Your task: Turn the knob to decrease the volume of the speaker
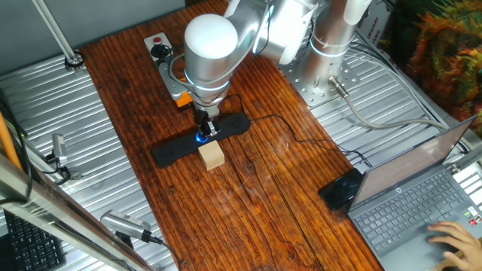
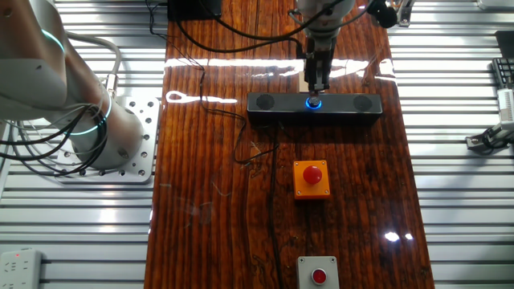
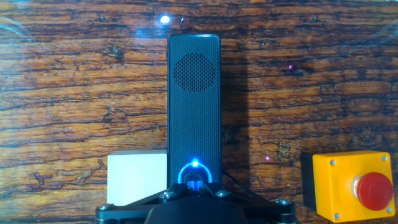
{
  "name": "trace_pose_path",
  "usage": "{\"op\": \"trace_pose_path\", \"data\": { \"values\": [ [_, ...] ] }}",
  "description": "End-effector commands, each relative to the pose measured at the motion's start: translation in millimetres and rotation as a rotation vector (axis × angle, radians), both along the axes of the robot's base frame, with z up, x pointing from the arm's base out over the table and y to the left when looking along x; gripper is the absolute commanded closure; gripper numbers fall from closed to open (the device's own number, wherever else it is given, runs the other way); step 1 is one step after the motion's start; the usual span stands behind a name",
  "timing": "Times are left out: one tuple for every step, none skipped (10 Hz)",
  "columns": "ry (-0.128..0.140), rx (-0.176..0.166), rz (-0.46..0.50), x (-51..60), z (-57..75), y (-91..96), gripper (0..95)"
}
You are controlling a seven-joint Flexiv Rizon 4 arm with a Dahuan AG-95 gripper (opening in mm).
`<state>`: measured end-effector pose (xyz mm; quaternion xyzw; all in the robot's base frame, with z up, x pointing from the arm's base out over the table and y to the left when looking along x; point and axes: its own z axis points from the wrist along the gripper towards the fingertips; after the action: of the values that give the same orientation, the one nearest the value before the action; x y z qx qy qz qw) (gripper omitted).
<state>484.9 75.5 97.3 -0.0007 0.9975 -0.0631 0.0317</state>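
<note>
My gripper (image 2: pixel 315 87) stands upright over the middle of the speaker (image 2: pixel 353 104), its tips at the blue-lit knob (image 2: pixel 313 102); I cannot tell whether they clamp it. The speaker lies across the wooden surface (image 2: pixel 209 201), both ends short of the side edges. A wooden block (image 1: pixel 212 156) sits just beside the speaker on one side; an orange button box (image 2: pixel 311 179) sits apart on the other. Bare wood extends past both speaker ends.

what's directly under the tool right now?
The knob, blue ring glowing, at the middle of the speaker. The tool sits right over it; its jaws are closed, but contact cannot be told.
</note>
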Motion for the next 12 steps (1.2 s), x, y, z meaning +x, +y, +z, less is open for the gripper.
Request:
{"op": "trace_pose_path", "data": {
  "values": [
    [0.001, -0.002, -0.002, -0.1, -0.4, -0.2, 95.0],
    [0.001, -0.002, -0.002, -0.1, -1.0, -0.3, 95.0],
    [0.001, -0.001, -0.003, 0.0, -1.4, -0.3, 95.0],
    [0.001, -0.002, -0.003, 0.1, -2.4, -0.4, 95.0],
    [0.0, -0.002, -0.003, 0.5, -4.4, -0.7, 95.0],
    [0.0, -0.001, -0.003, 0.7, -5.4, -0.8, 95.0],
    [0.0, -0.002, -0.002, 0.7, -5.8, -0.9, 95.0],
    [0.0, -0.001, -0.003, 1.0, -7.2, -1.0, 95.0],
    [0.001, -0.001, -0.002, 1.1, -8.3, -1.1, 95.0],
    [0.0, -0.001, -0.002, 1.3, -9.2, -1.2, 95.0],
    [0.0, 0.0, -0.002, 1.3, -9.5, -1.3, 95.0],
    [-0.001, -0.001, -0.001, 1.5, -10.8, -1.4, 95.0]
  ]
}}
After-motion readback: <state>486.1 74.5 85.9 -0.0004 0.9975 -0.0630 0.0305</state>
